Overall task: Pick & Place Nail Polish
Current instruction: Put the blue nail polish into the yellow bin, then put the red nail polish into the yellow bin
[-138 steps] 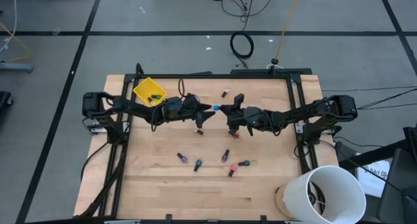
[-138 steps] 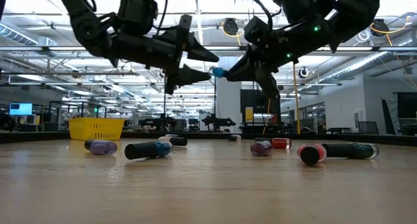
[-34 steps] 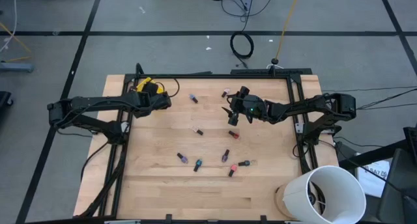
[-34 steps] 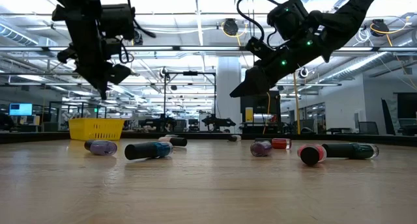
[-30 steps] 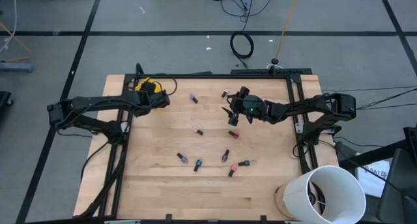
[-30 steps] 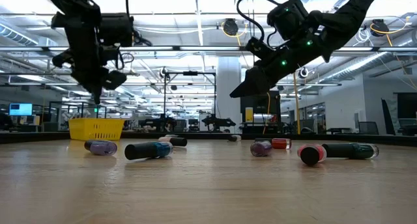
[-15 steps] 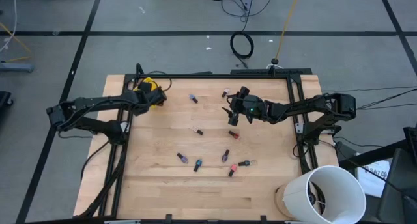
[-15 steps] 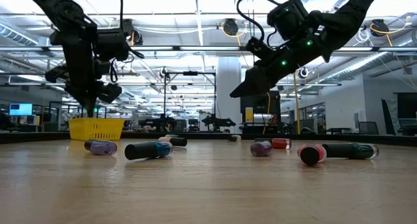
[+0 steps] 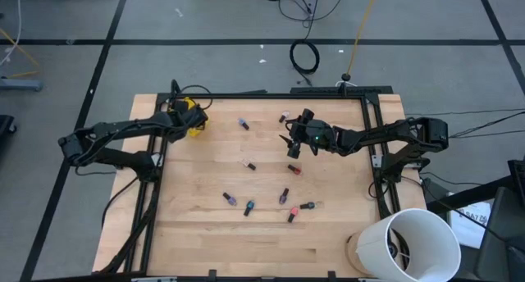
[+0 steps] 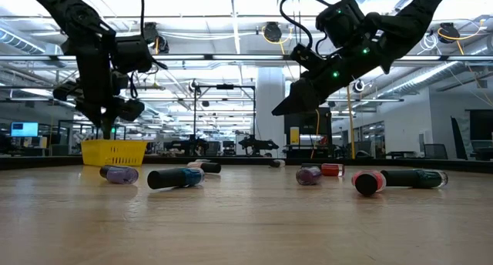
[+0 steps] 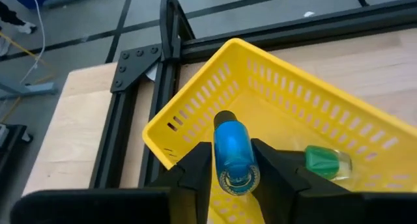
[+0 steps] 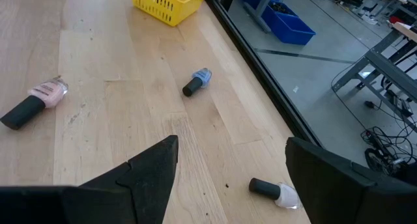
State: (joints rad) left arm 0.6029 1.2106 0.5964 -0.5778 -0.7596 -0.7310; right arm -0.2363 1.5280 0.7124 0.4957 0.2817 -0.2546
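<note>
Left claw (image 11: 236, 178) has travelled from mid-counter back to the far-left corner and now hangs over the yellow bin (image 11: 189, 113); right claw (image 12: 231, 162) hasn't shifted over the last second. Left wrist view: a blue nail polish bottle (image 11: 233, 154) sits between the left claw's fingers (image 11: 199, 168), dark cap pointing toward the bin floor, fingers touching both sides of the glass. It looks pinched, but the grip may be loosening, can't tell for sure. A green bottle (image 11: 328, 163) already lies inside the bin. Right claw is spread wide and empty, hovering above the counter (image 9: 328, 233) near the back middle, waiting.

Remaining bottles lie scattered on the counter: a cluster toward the front (image 9: 283, 196), one near the centre (image 9: 248, 164), a bluish one (image 12: 197, 81) and a pink one (image 12: 36, 100) in the right wrist view.

Risks, my read:
- Blue bottle sits close to the bin's near wall; a release while off-centre could clip the rim and send it bouncing out onto the counter or the frame rail.
- Dropping from height could make it strike the green bottle and roll or tip the light bin.
- Glass is smooth and round, so a half-slack pinch could let it twist and fall early.
- Descending further risks the claw catching the bin wall and dragging it.
</note>
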